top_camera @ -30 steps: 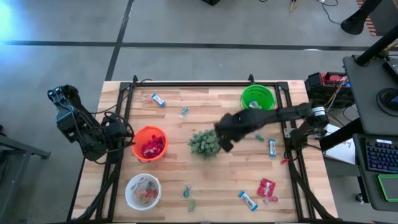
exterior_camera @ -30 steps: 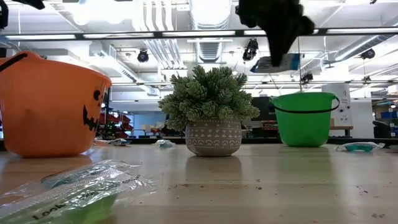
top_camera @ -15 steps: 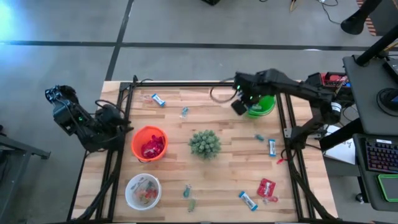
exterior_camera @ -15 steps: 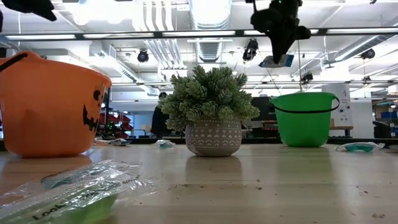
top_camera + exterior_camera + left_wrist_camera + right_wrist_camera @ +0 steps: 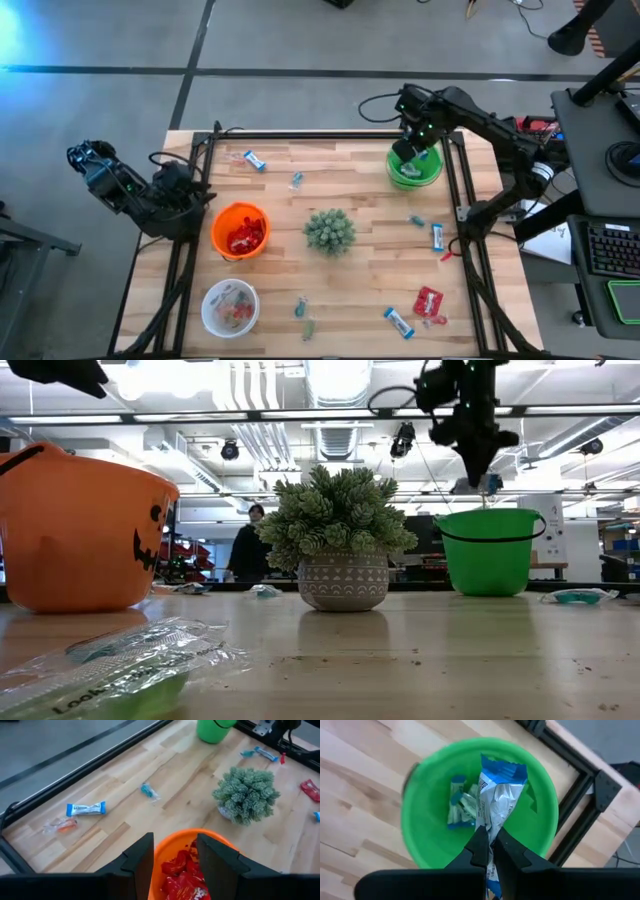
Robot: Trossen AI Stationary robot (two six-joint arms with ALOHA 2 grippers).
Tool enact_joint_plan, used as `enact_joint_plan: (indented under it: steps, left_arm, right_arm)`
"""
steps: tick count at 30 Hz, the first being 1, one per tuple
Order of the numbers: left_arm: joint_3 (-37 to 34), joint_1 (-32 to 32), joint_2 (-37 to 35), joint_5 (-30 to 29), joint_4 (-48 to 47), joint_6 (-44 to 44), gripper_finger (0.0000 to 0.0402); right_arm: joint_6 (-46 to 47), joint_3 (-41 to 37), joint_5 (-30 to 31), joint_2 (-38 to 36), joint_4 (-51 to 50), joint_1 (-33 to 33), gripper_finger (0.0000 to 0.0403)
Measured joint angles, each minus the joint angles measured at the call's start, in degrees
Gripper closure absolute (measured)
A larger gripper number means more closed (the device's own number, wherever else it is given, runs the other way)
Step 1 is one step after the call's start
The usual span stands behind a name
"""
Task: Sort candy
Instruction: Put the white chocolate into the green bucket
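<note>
My right gripper (image 5: 411, 150) hangs over the green bowl (image 5: 438, 166) at the table's far right, shut on a blue-and-white wrapped candy bar (image 5: 498, 795). In the low view the bar (image 5: 487, 483) shows just above the bowl's rim (image 5: 490, 513). Several small teal candies (image 5: 459, 805) lie on the bowl's bottom. My left gripper (image 5: 175, 856) stands open at the table's left edge, above the orange bowl (image 5: 225, 215) of red packets (image 5: 182, 875), with nothing between its fingers. My right gripper pinches the bar partway along between its two fingers, coming from above and pointing steeply down. The bar lies across the fingertips. It is lifted clear, over the green bowl's opening.
A potted spiky plant (image 5: 330, 230) stands mid-table and a white bowl (image 5: 229, 307) sits near left. Loose candies lie about: blue-and-white bars (image 5: 254, 160) (image 5: 437, 237) (image 5: 398, 321), a red packet (image 5: 428, 301) and teal pieces (image 5: 297, 180) (image 5: 302, 308). A black frame (image 5: 330, 136) rims the table.
My right gripper has swung from beside the plant at mid-table toward the far right corner, rising a little and turning about. It stays shut on the bar and now hangs over the green bowl.
</note>
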Motion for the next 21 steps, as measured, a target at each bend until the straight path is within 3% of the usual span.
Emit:
enact_joint_plan:
  steps: [6,12,21]
  left_arm:
    - [0.0,0.0,1.11,2.13,0.84,1.29,0.0269]
    - [0.0,0.07,1.85,1.7,0.91,-0.96,0.0269]
    - [0.0,2.99,2.02,-8.8,-0.95,-0.69,0.0269]
  right_arm:
    - [-2.07,-3.37,-0.82,0.02,1.22,-2.24,0.0381]
    - [-3.48,-4.08,-0.81,0.04,3.97,-2.48,0.0333]
    - [-2.53,-3.58,-0.33,0.05,4.44,-2.47,0.0264]
